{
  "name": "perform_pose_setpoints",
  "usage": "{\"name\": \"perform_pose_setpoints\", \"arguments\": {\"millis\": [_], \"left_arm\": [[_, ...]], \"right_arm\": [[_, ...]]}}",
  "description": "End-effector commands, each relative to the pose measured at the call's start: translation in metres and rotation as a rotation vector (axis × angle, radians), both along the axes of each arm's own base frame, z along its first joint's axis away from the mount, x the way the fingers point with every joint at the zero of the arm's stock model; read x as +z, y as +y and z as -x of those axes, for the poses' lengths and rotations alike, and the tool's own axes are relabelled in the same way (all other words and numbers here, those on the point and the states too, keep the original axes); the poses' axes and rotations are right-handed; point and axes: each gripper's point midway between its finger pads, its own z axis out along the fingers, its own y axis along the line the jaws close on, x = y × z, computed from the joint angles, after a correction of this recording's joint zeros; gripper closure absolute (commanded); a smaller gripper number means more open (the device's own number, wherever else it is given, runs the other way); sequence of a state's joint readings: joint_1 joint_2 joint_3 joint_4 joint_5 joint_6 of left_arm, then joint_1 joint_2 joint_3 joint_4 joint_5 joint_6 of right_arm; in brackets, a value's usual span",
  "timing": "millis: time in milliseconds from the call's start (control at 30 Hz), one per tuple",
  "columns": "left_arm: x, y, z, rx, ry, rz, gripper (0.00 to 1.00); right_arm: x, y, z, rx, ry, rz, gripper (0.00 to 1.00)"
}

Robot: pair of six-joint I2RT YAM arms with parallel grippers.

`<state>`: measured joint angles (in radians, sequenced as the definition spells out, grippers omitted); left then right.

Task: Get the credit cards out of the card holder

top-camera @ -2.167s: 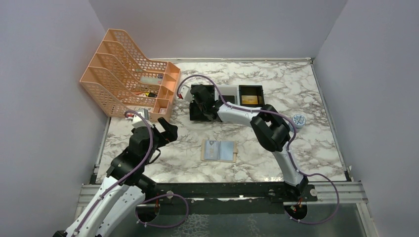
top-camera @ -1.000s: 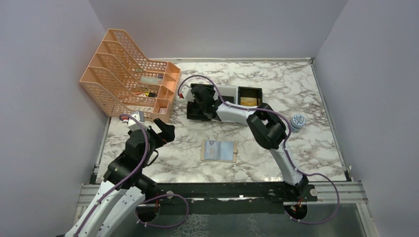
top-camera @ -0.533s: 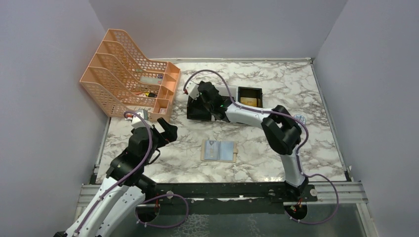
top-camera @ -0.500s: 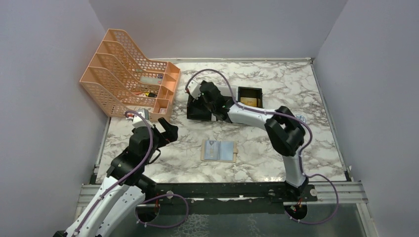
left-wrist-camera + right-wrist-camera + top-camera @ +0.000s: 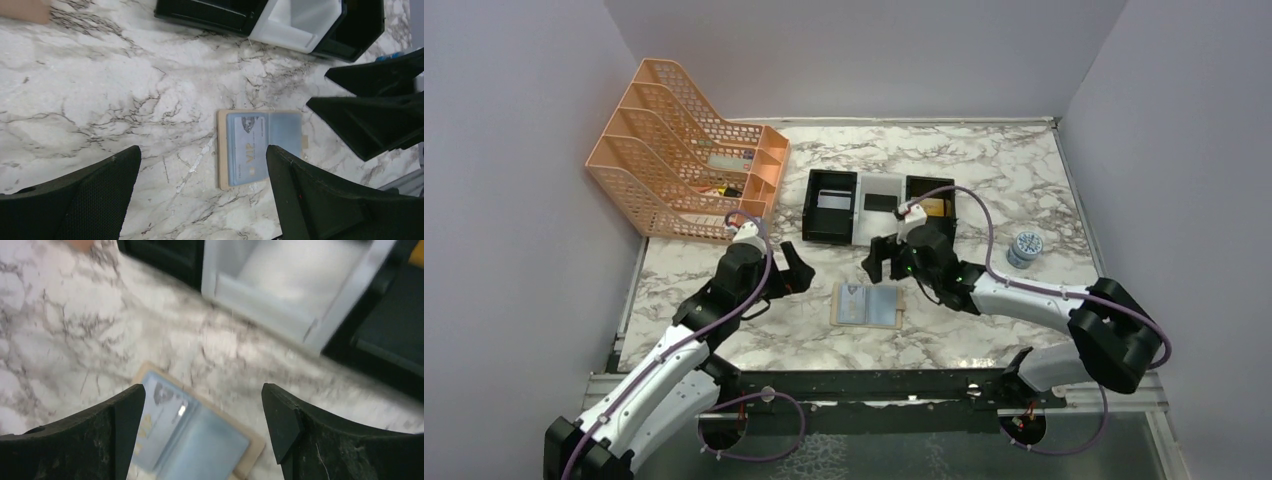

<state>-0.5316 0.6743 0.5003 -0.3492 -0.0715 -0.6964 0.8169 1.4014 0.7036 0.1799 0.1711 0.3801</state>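
Note:
The card holder [image 5: 868, 305] lies open flat on the marble table, tan rim around grey-blue inner faces. A blue card marked VIP [image 5: 247, 150] sits in its left pocket. My right gripper [image 5: 884, 268] hovers open just above the holder's far edge; in the right wrist view the holder [image 5: 195, 440] lies below between the open fingers of the right gripper [image 5: 202, 390]. My left gripper [image 5: 802, 275] is open, left of the holder and apart from it. In the left wrist view the holder [image 5: 260, 147] lies ahead of the left gripper [image 5: 202, 150], toward its right finger.
Behind the holder stand a black tray [image 5: 816, 218] with a grey card, a white tray [image 5: 864, 222] with a dark card, and a second black tray [image 5: 914, 187] with a gold card. An orange file rack [image 5: 689, 150] is at back left, a small round tin [image 5: 1025, 245] at right.
My right arm pulled back from the left black tray to above the card holder and opened its jaws wider. My left arm moved slightly right and down toward the holder.

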Motion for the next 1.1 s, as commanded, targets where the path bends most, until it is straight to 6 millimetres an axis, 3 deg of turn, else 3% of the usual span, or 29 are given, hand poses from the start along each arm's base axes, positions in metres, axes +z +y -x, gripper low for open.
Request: {"name": "perform_pose_setpoints", "arguments": {"millis": [0,133,433,500,633,967,1067], "left_arm": [[0.0,-0.033,-0.001,-0.15,-0.023,0.082,0.01],[-0.012,-0.043,-0.002,-0.189,0.003,0.102,0.01],[-0.031,-0.071,-0.002,-0.288,0.068,0.182,0.08],[-0.038,-0.073,-0.002,-0.291,0.099,0.176,0.1],[-0.049,-0.076,-0.001,-0.29,0.128,0.168,0.11],[-0.054,-0.076,0.003,-0.289,0.138,0.166,0.11],[-0.053,-0.076,0.003,-0.288,0.133,0.166,0.11]], "right_arm": [[-0.005,0.005,0.047,0.023,0.187,-0.264,0.12],[0.001,0.008,0.077,0.125,0.21,-0.402,0.13],[-0.017,0.012,0.105,0.199,0.342,-0.43,0.26],[-0.025,0.005,0.095,0.126,0.332,-0.393,0.26],[-0.03,-0.02,0.057,-0.055,0.246,-0.206,0.26],[0.009,-0.072,-0.025,-0.291,0.09,0.064,0.26],[0.008,-0.083,-0.042,-0.303,0.104,0.083,0.25]]}}
